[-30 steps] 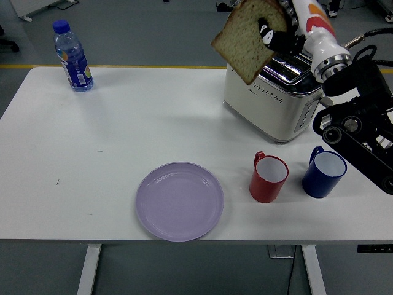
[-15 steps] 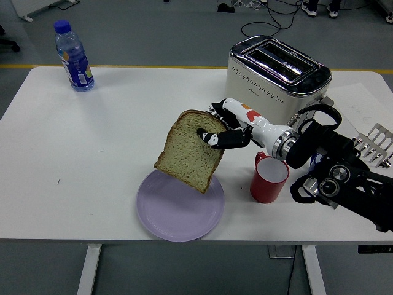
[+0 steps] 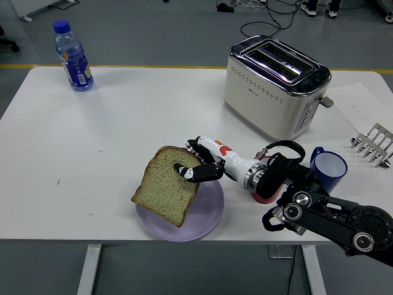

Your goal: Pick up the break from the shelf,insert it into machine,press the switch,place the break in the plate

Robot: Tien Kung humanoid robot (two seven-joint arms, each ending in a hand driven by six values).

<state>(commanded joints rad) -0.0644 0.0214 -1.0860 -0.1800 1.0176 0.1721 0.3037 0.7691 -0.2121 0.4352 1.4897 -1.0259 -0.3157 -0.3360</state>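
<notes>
the right hand (image 3: 198, 165) pinched a bread slice (image 3: 166, 192) over the purple plate (image 3: 209, 215) at the frame's lower centre.

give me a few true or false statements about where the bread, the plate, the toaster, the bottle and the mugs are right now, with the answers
1. The right robot hand grips the bread. True.
2. The bread sits in a toaster slot. False: the slots look empty; the bread is held over the purple plate, still in the robot hand.
3. The water bottle stands at the table's far left corner. True.
4. The blue mug stands left of the plate. False: it is right of the plate, near the toaster's front.
5. The bottle lies on its side. False: it stands upright with its blue cap on.
6. The red mug is mostly hidden behind the robot's forearm. True.
</notes>
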